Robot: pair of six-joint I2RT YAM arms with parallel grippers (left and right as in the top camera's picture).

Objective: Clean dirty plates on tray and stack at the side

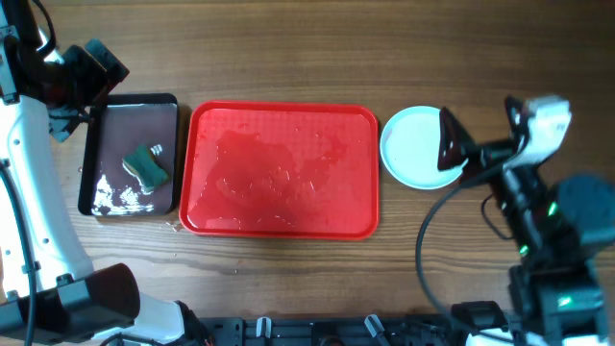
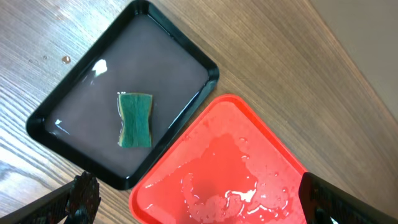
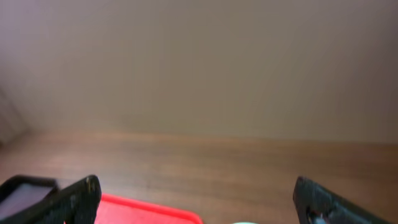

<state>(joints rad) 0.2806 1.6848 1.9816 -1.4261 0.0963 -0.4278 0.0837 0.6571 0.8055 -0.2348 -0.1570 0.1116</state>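
The red tray (image 1: 281, 223) lies mid-table, wet and with no plates on it. It also shows in the left wrist view (image 2: 249, 143) and as a corner in the right wrist view (image 3: 152, 215). A pale round plate (image 1: 411, 146) sits on the table right of the tray. I cannot tell whether other plates lie under it. My right gripper (image 1: 450, 142) is open and empty over that plate's right edge; its fingers (image 3: 199, 199) are wide apart. My left gripper (image 1: 82, 86) is open and empty above the black tray's far left corner; its fingers (image 2: 196, 199) are wide apart.
A black tray (image 1: 110, 159) left of the red tray holds a green sponge (image 1: 146, 165) and water. Both show in the left wrist view, the black tray (image 2: 186, 62) and the sponge (image 2: 135, 119). The black tray nearly touches the red one.
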